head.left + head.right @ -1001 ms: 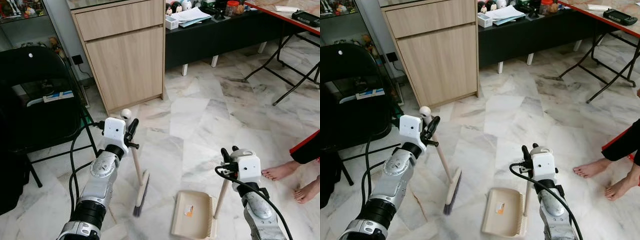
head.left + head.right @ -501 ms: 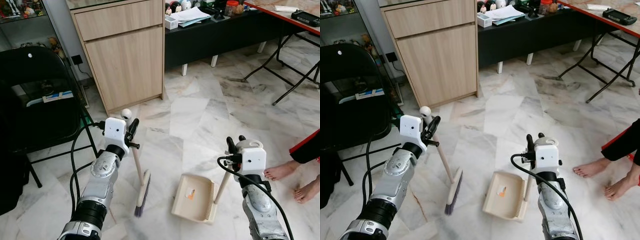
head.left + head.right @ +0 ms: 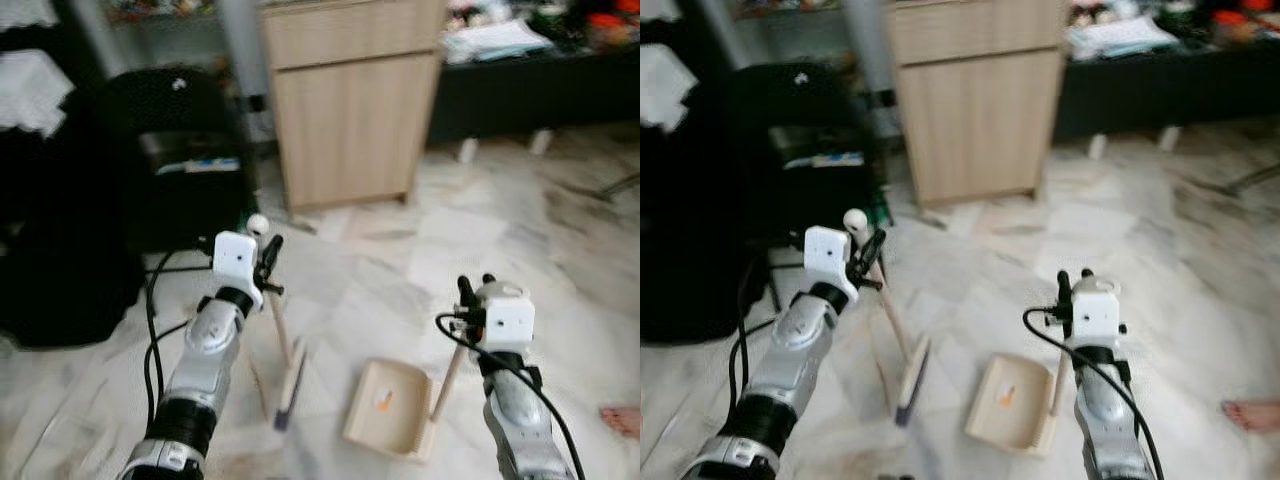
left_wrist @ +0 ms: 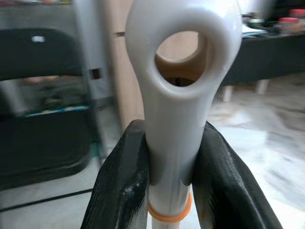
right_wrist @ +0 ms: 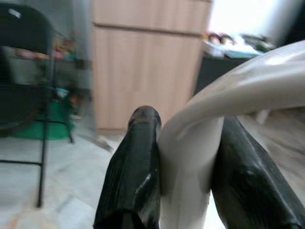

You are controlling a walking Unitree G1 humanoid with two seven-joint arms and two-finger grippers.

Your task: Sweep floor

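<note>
My left gripper (image 3: 265, 258) is shut on the top of a broom handle (image 4: 178, 95), a pale stick with a white looped end; the broom head (image 3: 291, 385) rests on the marble floor below it. My right gripper (image 3: 472, 292) is shut on the upright handle (image 5: 195, 148) of a beige dustpan (image 3: 390, 405), which lies on the floor between the two arms, just right of the broom head. The picture is blurred by camera motion.
A wooden cabinet (image 3: 350, 100) stands ahead, a black folding chair (image 3: 180, 160) to its left and a low black bench (image 3: 540, 85) with clutter to its right. A person's bare foot (image 3: 622, 418) is at the right edge. Open marble floor lies ahead.
The whole view has swung left and blurred, so the camera has turned. Both grippers keep their holds; earlier the dustpan slid a little forward.
</note>
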